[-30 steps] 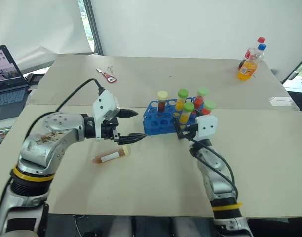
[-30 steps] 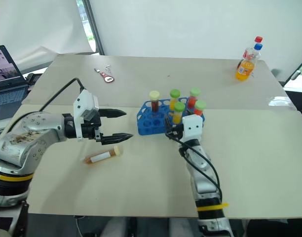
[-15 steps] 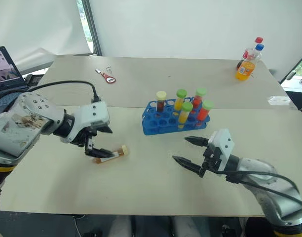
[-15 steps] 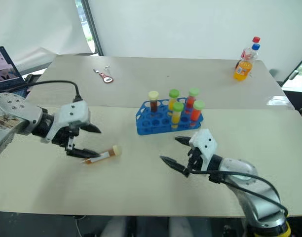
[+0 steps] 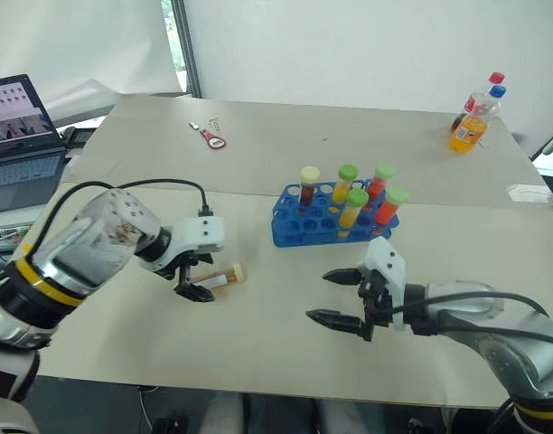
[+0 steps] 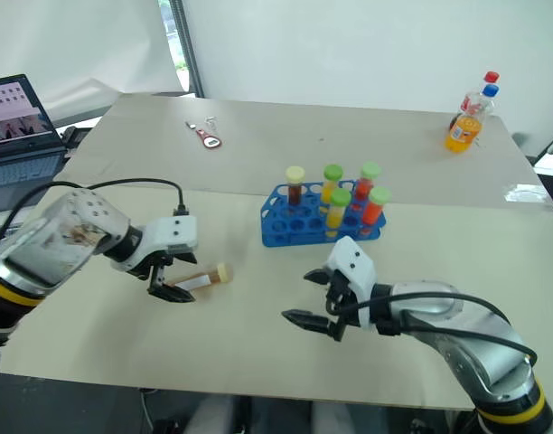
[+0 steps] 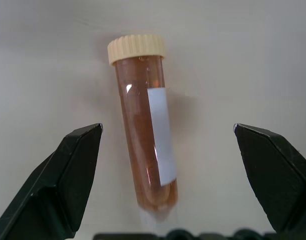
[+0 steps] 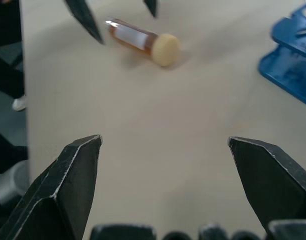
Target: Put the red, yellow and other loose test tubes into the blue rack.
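Observation:
One loose test tube (image 5: 227, 274) with brown liquid, a cream cap and a white label lies flat on the table, left of the blue rack (image 5: 295, 231). Several capped tubes of red, yellow and brown liquid stand upright in the rack. My left gripper (image 5: 204, 278) points down over the loose tube's bottom end, open, one finger on each side and not touching it (image 7: 148, 135). My right gripper (image 5: 317, 296) hovers open and empty in front of the rack, pointing left toward the loose tube (image 8: 140, 40).
A laptop (image 5: 23, 127) sits at the far left. A red bottle opener (image 5: 210, 137) lies at the back. Small drink bottles (image 5: 475, 122) stand at the back right. A seam runs across the table behind the rack.
My left gripper has tipped downward and sunk over the lying tube. My right gripper has drawn back from the rack toward the front edge and turned to the left. The camera has shifted.

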